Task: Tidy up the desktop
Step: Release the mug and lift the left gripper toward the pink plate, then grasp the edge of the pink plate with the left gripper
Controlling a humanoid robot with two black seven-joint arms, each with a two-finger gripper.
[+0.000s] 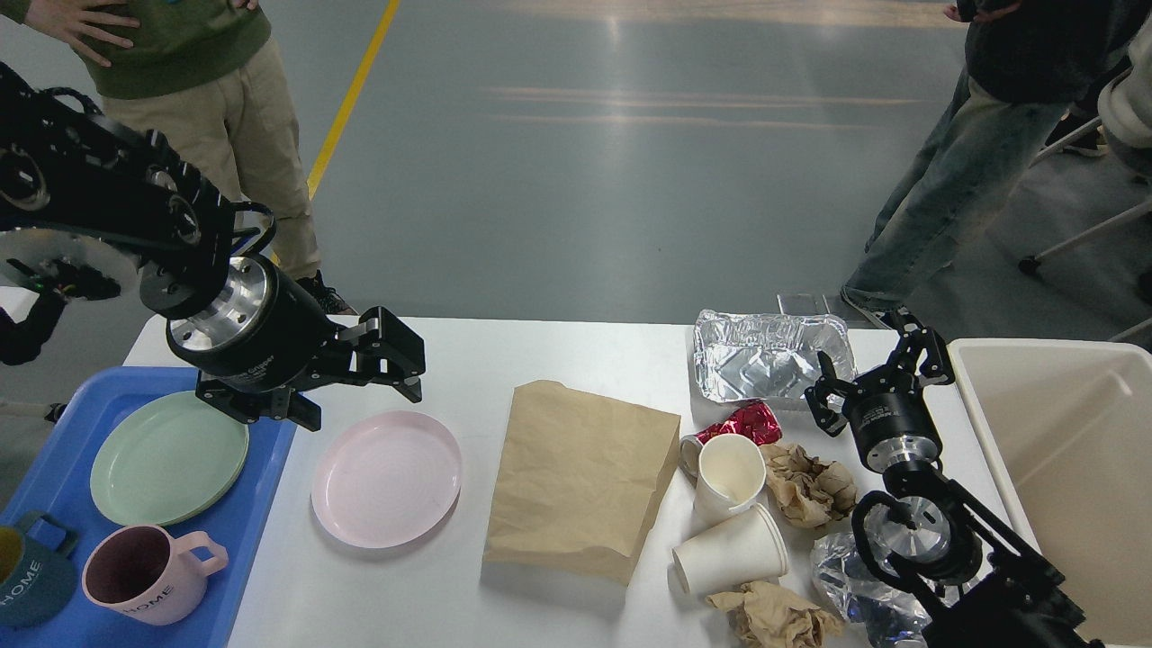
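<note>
Desktop (558,360): white, spans the near half of the view, cluttered.

Left gripper (396,360) hovers just beyond the far edge of the pink plate (387,478), fingers parted, holding nothing. Right gripper (877,364) hangs over the near right corner of the foil tray (769,355), jaws spread wide, empty.

Step in hand, judged: pick up the pink plate and move it to the blue tray (261,504) at left, beside the green plate (169,456) and pink mug (144,576).

To do it well:
- plate lies flat, so come down on the rim, one finger inside, one outside
- lift level
- clear the tray lip before lowering
- watch for rim slip

Paper bag (580,477), paper cups (729,517) and crumpled paper (810,486) look bound for the beige bin (1062,468) at right.
</note>
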